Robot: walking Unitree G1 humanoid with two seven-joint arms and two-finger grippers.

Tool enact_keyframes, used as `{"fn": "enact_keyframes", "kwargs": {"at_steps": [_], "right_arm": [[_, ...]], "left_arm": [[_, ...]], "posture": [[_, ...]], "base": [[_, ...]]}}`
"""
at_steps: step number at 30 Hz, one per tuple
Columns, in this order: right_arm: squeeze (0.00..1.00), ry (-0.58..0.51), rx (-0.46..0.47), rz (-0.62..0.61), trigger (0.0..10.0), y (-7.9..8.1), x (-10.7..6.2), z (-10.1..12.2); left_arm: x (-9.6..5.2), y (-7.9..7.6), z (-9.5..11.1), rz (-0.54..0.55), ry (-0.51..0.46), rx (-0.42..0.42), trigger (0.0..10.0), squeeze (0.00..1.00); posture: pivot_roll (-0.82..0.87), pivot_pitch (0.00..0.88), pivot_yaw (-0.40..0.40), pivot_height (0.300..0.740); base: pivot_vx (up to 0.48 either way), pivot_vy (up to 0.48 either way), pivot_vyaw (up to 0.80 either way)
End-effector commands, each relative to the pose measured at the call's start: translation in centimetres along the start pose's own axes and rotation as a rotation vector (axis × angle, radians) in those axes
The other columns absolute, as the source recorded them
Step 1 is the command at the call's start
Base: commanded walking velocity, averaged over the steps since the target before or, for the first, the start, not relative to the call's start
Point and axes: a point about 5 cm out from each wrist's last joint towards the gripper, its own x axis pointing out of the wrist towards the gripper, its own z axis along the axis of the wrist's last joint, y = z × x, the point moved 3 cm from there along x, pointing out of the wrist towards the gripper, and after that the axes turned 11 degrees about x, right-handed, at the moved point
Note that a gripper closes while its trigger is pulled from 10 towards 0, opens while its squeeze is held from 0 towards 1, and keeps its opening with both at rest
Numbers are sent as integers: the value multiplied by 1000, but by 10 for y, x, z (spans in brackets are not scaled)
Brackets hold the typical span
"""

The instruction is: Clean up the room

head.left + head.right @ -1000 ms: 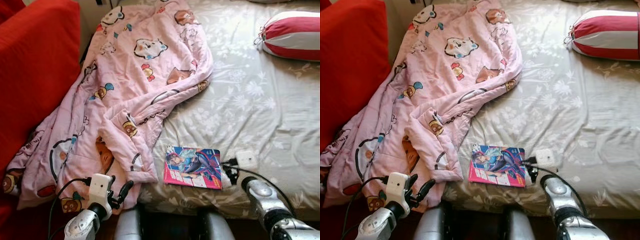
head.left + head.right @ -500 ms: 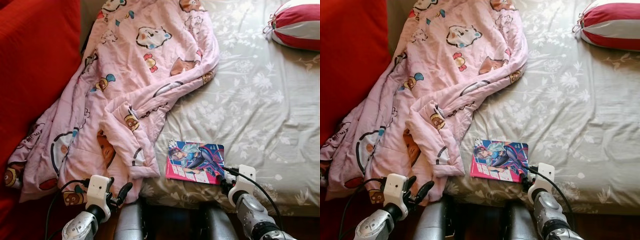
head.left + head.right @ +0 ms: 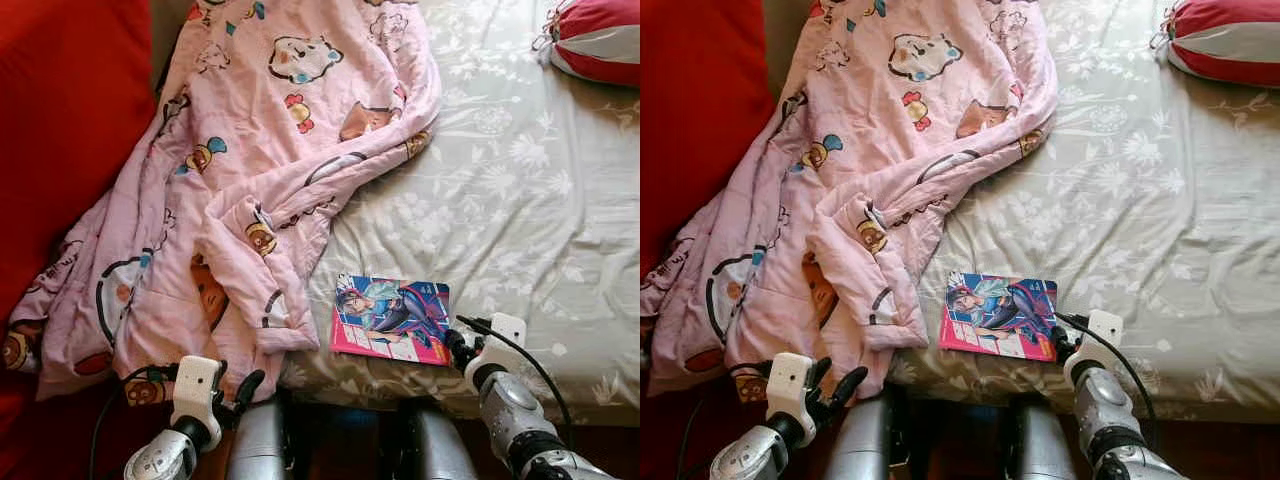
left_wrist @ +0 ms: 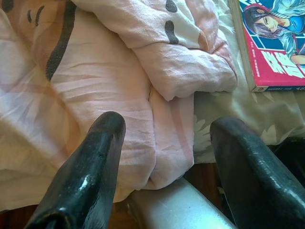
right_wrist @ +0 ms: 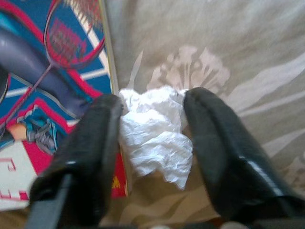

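Your right end effector point(image 5: 150, 143) brackets the crumpled white tissue wad point(image 5: 155, 131) near the bed's front edge, beside the colourful comic book point(image 3: 390, 320), fingers apart, gripping nothing. Close squarely, avoiding the book's cover. The left end effector point(image 4: 164, 157) hangs open, empty.

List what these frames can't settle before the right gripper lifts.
- Crumpled tissue: between the right gripper fingers in the right wrist view; blur hides whether they pinch it.
- Comic book: title too small in the head views.
- Striped pillow: cut off by the frame edge.
- Pink blanket: hides the bed under it.
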Motion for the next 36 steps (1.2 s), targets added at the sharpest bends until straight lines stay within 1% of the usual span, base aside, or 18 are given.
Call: {"fn": "enact_keyframes", "kwargs": {"at_steps": [1, 8, 20, 28, 29, 31, 32, 33, 34, 35, 36], "right_arm": [[0, 63, 7, -18, 0, -7, -5, -21], [0, 86, 10, -33, 0, -8, -6, -28], [0, 79, 14, -24, 0, -2, -4, -24], [0, 80, 26, -27, 0, -1, -4, -26], [0, 65, 34, -29, 0, -2, -5, -25], [0, 54, 40, -31, 0, -3, -5, -25], [0, 19, 60, -44, 0, -5, -5, -21], [0, 19, 60, -44, 0, -5, -5, -21], [0, -13, 80, -56, 0, -8, -6, -17], [0, -13, 80, -56, 0, -8, -6, -17], [0, -50, 102, -62, 0, -11, -7, -14]], "left_arm": [[-5, -1, -8, -5, 38, -2, 10000, 0], [-5, 1, -7, -5, 40, 7, 10000, 0], [1, 1, -8, -18, 46, 21, 10000, 0], [14, 2, -9, -19, 52, 19, 10000, 0], [16, 3, -10, -12, 52, 18, 10000, 0], [17, 3, -10, -7, 53, 17, 10000, 0], [19, 5, -11, 4, 52, 10, 10000, 0], [19, 5, -11, 4, 52, 10, 10000, 0], [23, 7, -11, 12, 55, 6, 10000, 0], [23, 7, -11, 12, 55, 6, 10000, 0], [27, 8, -10, 23, 51, -4, 10000, 0]], "posture": [[181, 337, 66, 641], [180, 337, 67, 641], [178, 318, 67, 641], [161, 262, 52, 641], [157, 233, 44, 641], [157, 233, 44, 641], [148, 206, 38, 641], [148, 206, 38, 641], [132, 172, 31, 641], [132, 172, 31, 641], [119, 152, 27, 641]], "base": [[0, 0, 0], [0, 0, 0], [0, 0, 0], [0, 0, 0], [0, 0, 0], [0, 0, 0], [0, 0, 0], [0, 0, 0], [0, 0, 0], [0, 0, 0], [0, 0, 0]]}}
